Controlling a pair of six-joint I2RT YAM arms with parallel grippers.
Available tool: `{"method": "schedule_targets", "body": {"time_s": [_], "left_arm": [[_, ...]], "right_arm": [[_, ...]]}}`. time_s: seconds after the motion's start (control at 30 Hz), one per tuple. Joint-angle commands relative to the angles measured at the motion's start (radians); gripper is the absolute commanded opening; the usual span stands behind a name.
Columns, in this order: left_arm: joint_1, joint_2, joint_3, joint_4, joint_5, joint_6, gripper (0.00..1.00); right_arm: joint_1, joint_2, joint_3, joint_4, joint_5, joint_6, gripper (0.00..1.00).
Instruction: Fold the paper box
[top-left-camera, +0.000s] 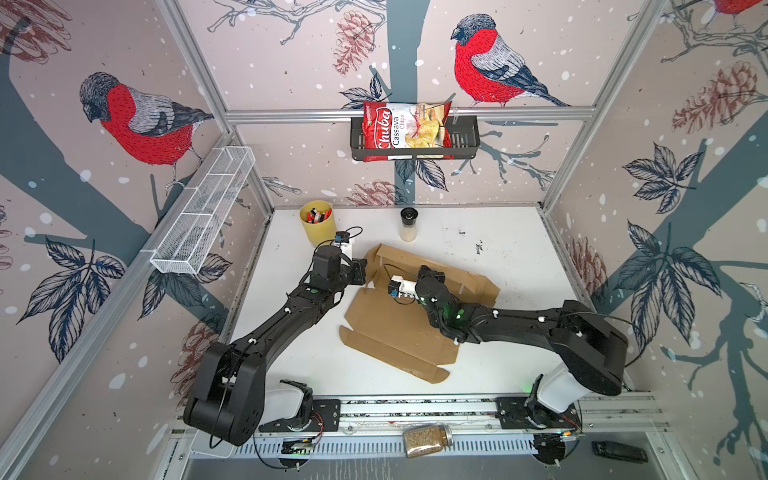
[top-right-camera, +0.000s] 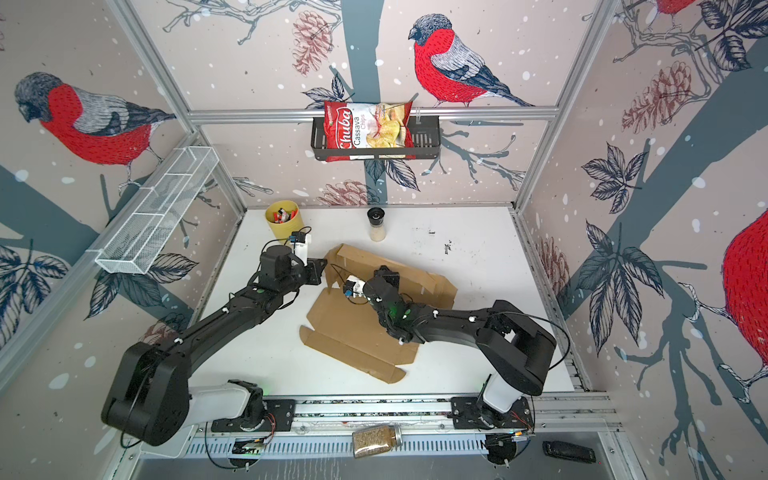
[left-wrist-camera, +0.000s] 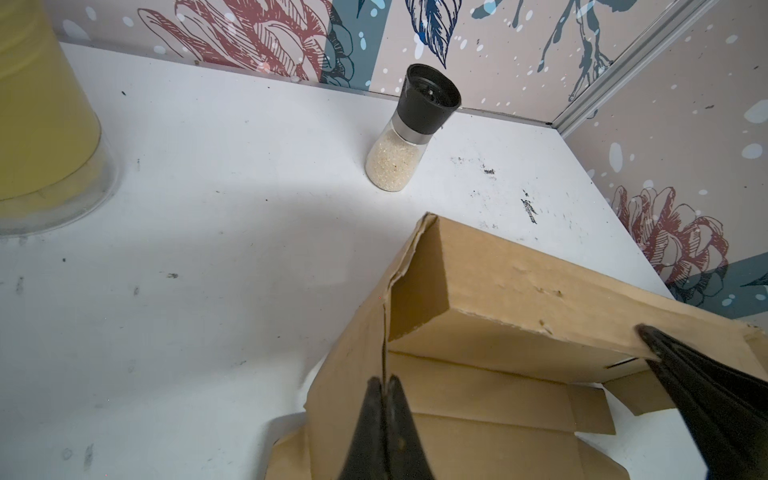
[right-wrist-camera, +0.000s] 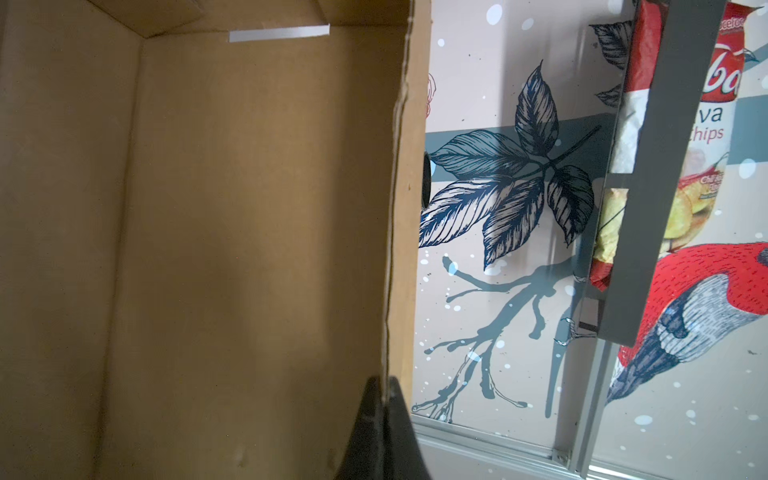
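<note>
A: White counter (top-left-camera: 523, 266), bullfinch wallpaper all round. Where does the paper box (top-left-camera: 399, 332) sit?

B: Near the middle of the counter, partly formed. The near panel lies flat with its flaps spread. The far end has walls raised, meeting in a corner toward the back left.

A: And the tools?

B: Both are closed on cardboard. The left tool (left-wrist-camera: 385, 384) pinches the top edge of the raised side wall, close to that corner. The right tool (right-wrist-camera: 383, 384) reaches over the flat panel and pinches the edge of a raised wall on the far side. I judge each is holding one wall upright so the corner squares up — released now, the creases would probably spring open.

A: What's around them?

B: A yellow cup (top-left-camera: 318, 226) of markers stands near the left wrist, close enough for a swing to clip it. A black-capped grinder (top-left-camera: 408, 224) stands behind the box, apart from it. The right forearm lies over the flat panel — nothing folds there until it moves.

A: Further out?

B: A chips bag (top-left-camera: 405, 129) in a wall basket, a white wire rack (top-left-camera: 203, 208) and a jar (top-left-camera: 428, 440) by the front rail are all well apart.
</note>
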Motion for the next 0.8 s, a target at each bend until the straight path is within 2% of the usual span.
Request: {"method": "schedule_targets", "body": {"time_s": [0.0,0.13,0.37,0.6,0.77], "left_arm": [[-0.020,-0.009,-0.005,0.004,0.042,-0.021,0.00],[-0.045,-0.031,-0.036,0.017,0.069,-0.025,0.01],[-0.043,-0.075,-0.067,0.014,0.047,0.006,0.09],[-0.002,-0.086,0.008,-0.088,0.034,0.047,0.23],[0.043,-0.114,0.044,-0.122,0.067,0.056,0.31]], "right_arm": [[0.015,0.020,-0.012,0.011,-0.003,-0.049,0.00],[0.020,0.036,-0.008,0.026,0.002,-0.060,0.00],[0.027,0.030,-0.037,0.035,-0.004,-0.066,0.00],[0.031,0.025,-0.043,0.033,-0.002,-0.076,0.00],[0.033,0.032,-0.042,0.028,0.000,-0.080,0.00]]}}
